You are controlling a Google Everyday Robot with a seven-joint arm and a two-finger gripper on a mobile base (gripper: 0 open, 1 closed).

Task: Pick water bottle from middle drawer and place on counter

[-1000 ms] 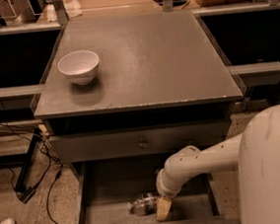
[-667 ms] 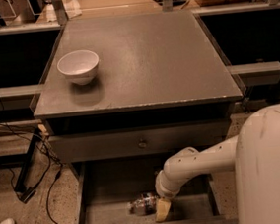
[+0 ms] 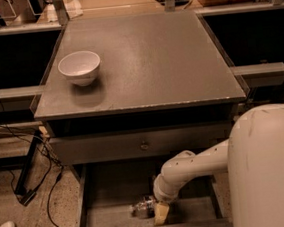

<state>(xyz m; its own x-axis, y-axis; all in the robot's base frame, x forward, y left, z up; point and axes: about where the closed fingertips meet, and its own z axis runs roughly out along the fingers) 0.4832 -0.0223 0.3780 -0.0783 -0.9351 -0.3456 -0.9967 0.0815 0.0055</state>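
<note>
The tan-tipped gripper (image 3: 160, 214) is down inside the wide, shallow grey-brown middle drawer (image 3: 109, 216), right at the small clear crinkled plastic water bottle (image 3: 142, 207), which is lying on the drawer floor. Whether the gripper is spread or clamped on the bottle cannot be told. A firm hold around the bottle's body should be secured first. It should then be drawn out clear of the overhanging large flat grey counter (image 3: 147, 60) and set down away from the white ceramic bowl (image 3: 80, 67).
</note>
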